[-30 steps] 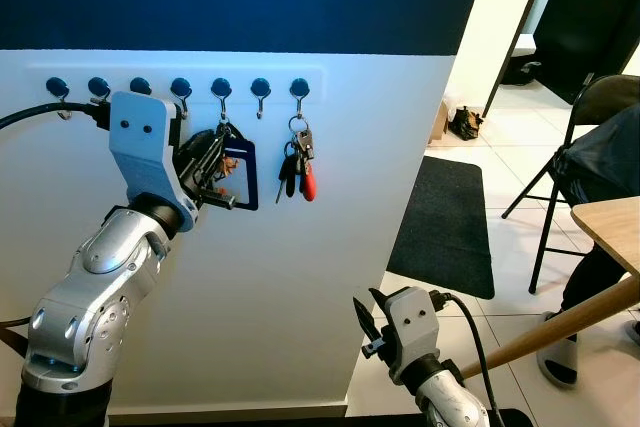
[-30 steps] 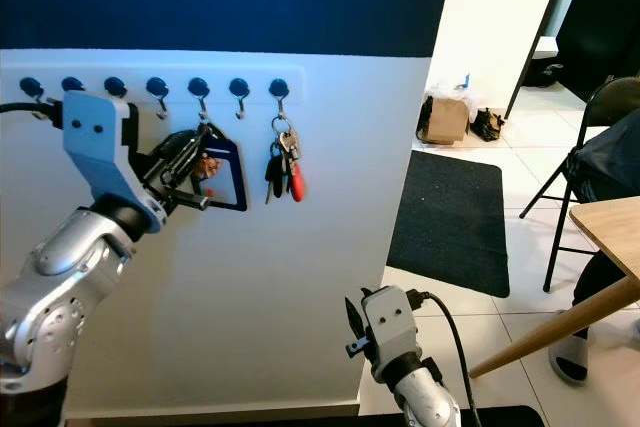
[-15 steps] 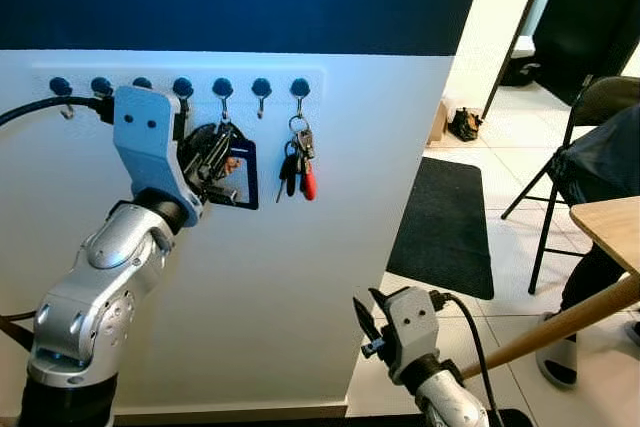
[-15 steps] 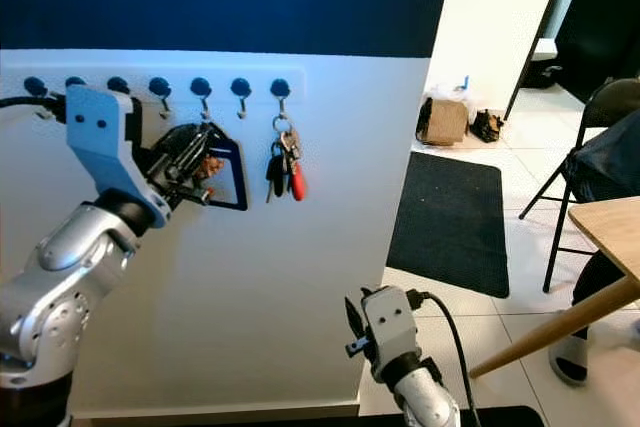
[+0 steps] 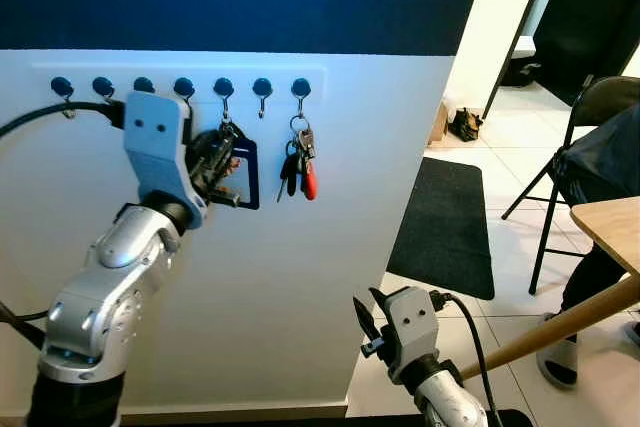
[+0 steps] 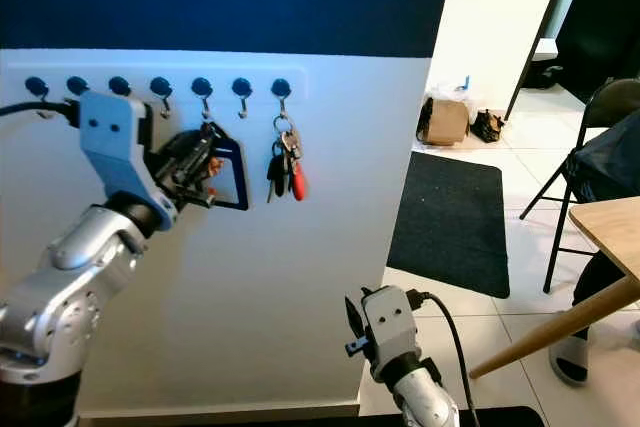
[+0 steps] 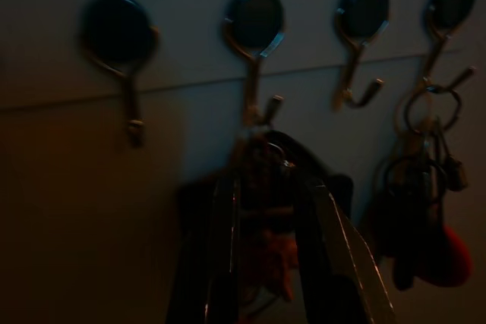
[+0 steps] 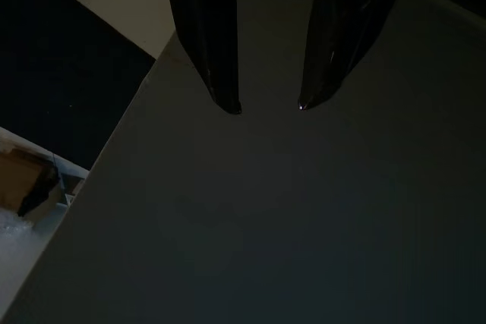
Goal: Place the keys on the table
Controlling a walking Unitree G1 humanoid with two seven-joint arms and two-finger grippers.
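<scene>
Along the white wall point(image 5: 300, 277) runs a row of dark-headed hooks point(image 5: 262, 89), and everything else sits relative to it. From the hook at the row's right end hangs a bunch of keys point(image 5: 298, 165) with black and red fobs — free of any tool, well apart from the bench point(image 5: 612, 222), whose wooden corner shows far off to the right of the hooks by a folding chair point(image 5: 585, 117). Two hooks to the left of that bunch hangs a dark blue card holder point(image 5: 243, 175) with a small cluster of items on its ring. The left tool point(image 5: 222, 150) is raised to this spot, just below the hook row; in the left wrist view its two black fingers point(image 7: 220, 263) stand apart on either side of the ring and the reddish bits hanging there, with the card holder behind them, and I cannot tell whether they press on anything. The right tool point(image 5: 362, 325) hangs low, well below the hooks and near the wall's outer corner; in the right wrist view its fingers point(image 8: 206, 36) are apart over a plain grey surface. Beyond the wall's corner, to the right of the hooks, a black mat point(image 5: 445, 222) lies on the tiled floor point(image 5: 520, 277).
</scene>
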